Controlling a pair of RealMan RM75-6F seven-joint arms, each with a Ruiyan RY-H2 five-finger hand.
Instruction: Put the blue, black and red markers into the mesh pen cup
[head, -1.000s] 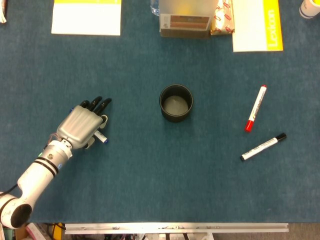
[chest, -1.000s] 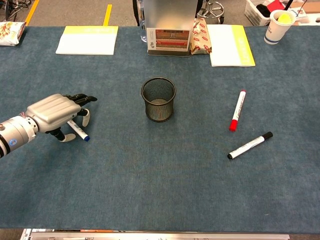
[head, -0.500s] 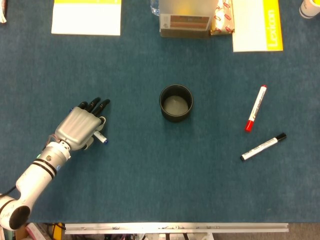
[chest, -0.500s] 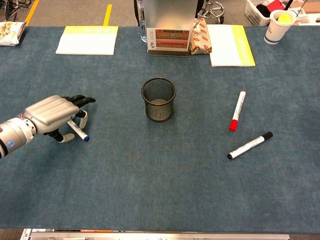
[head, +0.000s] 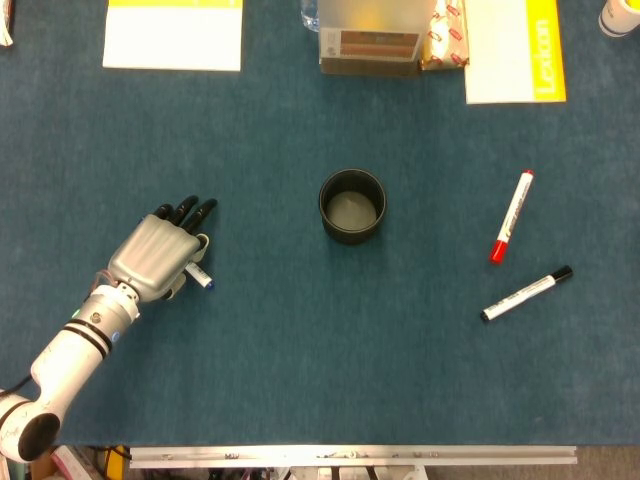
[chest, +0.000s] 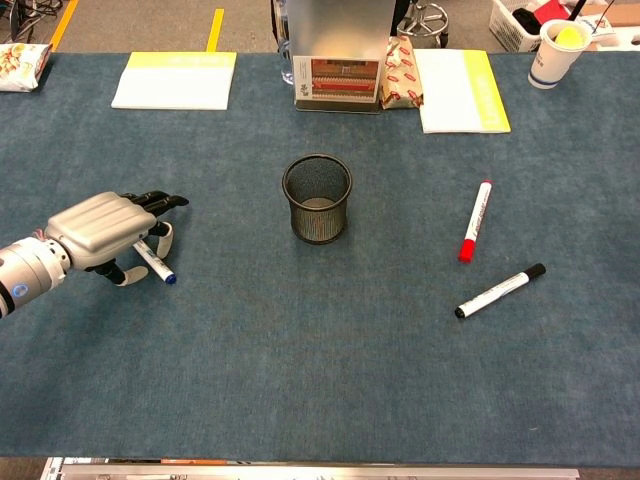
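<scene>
The blue marker (chest: 155, 262) lies at the left of the frame, mostly covered by the left hand (chest: 103, 231), with only its blue-capped end seen poking out toward the lower right; its long axis is judged to run diagonally under the palm. The fingers are arched over it, but whether it is truly gripped cannot be told. The mesh pen cup (chest: 317, 198) stands well apart to the right, mid-counter (chest: 300, 360), with the red marker (chest: 474, 221) and black marker (chest: 498, 291) beyond it.
</scene>
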